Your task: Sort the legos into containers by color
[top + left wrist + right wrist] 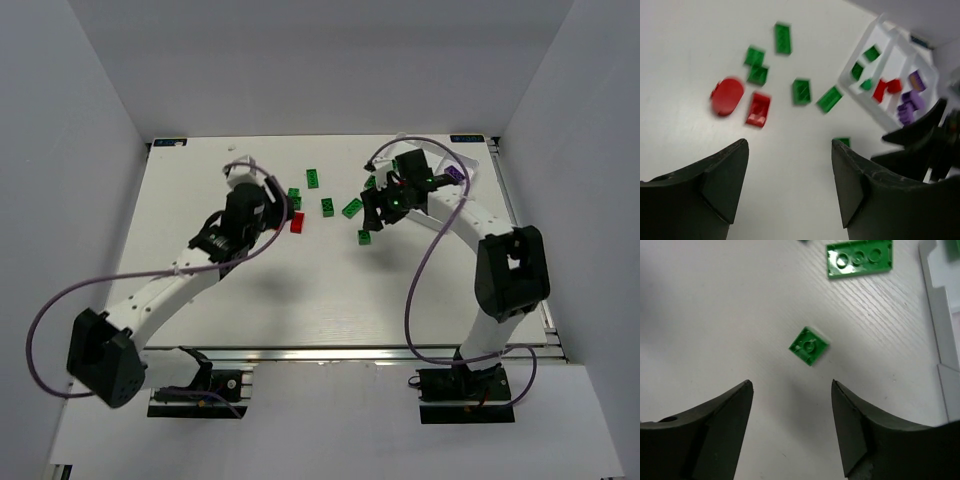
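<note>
Several legos (328, 206) loose on table (300, 290) centre | tray (871, 107) at far-right edge

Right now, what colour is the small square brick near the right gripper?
The brick is green; the right wrist view shows it best.

Top cam high, whole table (300, 290); L/R wrist cams close, tilted down; shared: small green brick (363, 236).
</note>
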Action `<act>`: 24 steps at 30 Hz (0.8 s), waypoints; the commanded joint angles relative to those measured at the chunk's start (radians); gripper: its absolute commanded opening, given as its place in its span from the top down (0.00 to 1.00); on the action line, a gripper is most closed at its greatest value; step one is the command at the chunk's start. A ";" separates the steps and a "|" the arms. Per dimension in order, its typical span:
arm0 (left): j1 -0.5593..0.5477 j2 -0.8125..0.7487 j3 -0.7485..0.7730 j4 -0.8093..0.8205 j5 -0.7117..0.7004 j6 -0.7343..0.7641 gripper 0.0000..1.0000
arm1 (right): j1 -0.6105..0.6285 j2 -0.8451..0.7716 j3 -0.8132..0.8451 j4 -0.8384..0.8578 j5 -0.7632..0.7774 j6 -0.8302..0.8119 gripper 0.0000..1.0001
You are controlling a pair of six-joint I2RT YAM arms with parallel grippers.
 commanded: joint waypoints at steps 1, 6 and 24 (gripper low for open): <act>0.000 -0.156 -0.150 -0.131 -0.054 -0.096 0.23 | 0.026 0.070 0.105 0.023 0.244 0.237 0.30; 0.000 -0.333 -0.354 -0.139 -0.096 -0.217 0.22 | 0.079 0.211 0.190 -0.051 0.343 0.327 0.28; -0.001 -0.404 -0.398 -0.195 -0.142 -0.257 0.20 | 0.130 0.334 0.177 -0.034 0.374 0.368 0.38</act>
